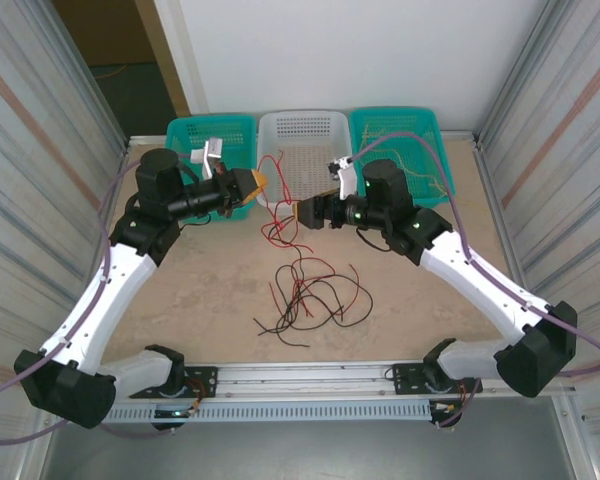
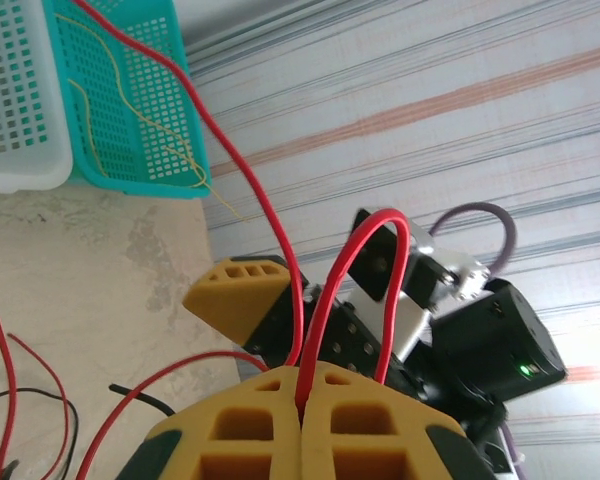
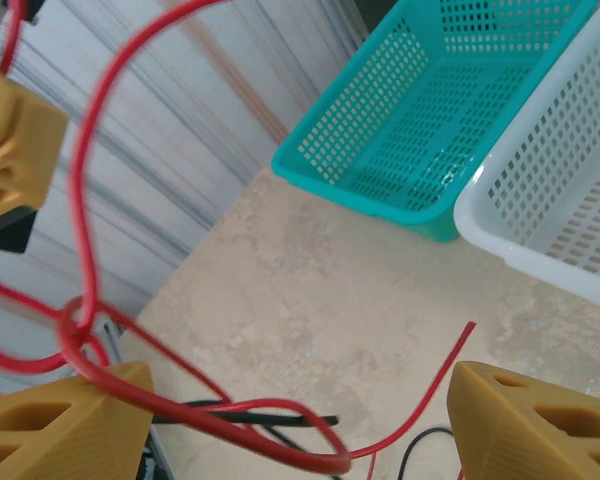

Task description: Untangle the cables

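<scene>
A: Step in hand?

B: Drawing 1 red cable (image 3: pixel 80 230) out of the pile. Left gripper (image 2: pixel 302 400) is pinched tight on it, raised above the table (image 1: pixel 210 290). From there it droops to the cables (image 1: pixel 310 295), a red-and-black heap mid-table between the arms.

A: Right gripper (image 1: pixel 307 212)?

B: Fingers wide, nothing clamped. The red cable loops across the gap and twists on itself just beside 1 finger.

A: Next move?

B: My read: the right takes a hold lower on that red cable, near the heap, then the 2 grippers draw apart. Likely snag: black strands dragging along.
</scene>
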`<state>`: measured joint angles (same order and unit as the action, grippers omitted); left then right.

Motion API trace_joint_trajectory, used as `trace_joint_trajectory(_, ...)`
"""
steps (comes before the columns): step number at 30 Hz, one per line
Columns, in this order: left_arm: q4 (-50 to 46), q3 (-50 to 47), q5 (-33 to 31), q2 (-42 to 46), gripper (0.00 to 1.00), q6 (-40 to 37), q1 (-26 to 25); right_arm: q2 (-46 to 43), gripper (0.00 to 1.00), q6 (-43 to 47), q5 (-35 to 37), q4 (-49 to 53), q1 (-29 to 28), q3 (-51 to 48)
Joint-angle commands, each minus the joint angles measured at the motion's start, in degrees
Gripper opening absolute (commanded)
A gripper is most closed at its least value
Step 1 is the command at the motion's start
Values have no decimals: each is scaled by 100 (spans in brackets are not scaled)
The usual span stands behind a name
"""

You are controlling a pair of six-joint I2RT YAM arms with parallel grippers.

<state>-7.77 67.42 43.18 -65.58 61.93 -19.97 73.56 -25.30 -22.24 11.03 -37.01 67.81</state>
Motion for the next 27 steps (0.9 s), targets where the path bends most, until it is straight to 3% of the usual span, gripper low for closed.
trace_joint_trajectory(1,439,232,285,127,0,187,27,151,73,-306,-178,-454,11,192)
trace_joint_trajectory(3,461,252,314,131,0,201,21,240,71,-339,-128,-525,-40,228)
trace_joint_trajectory(9,406,230,301,142,0,125,26,350,50,-500,-140,-853,-29,254)
trace_joint_trajectory(15,545,236,356,143,0,181,20,447,37,-713,-354,-1051,39,244)
trace_joint_trajectory(27,759,143,422,221,0,259,28,632,31,-1233,-491,-1519,80,127)
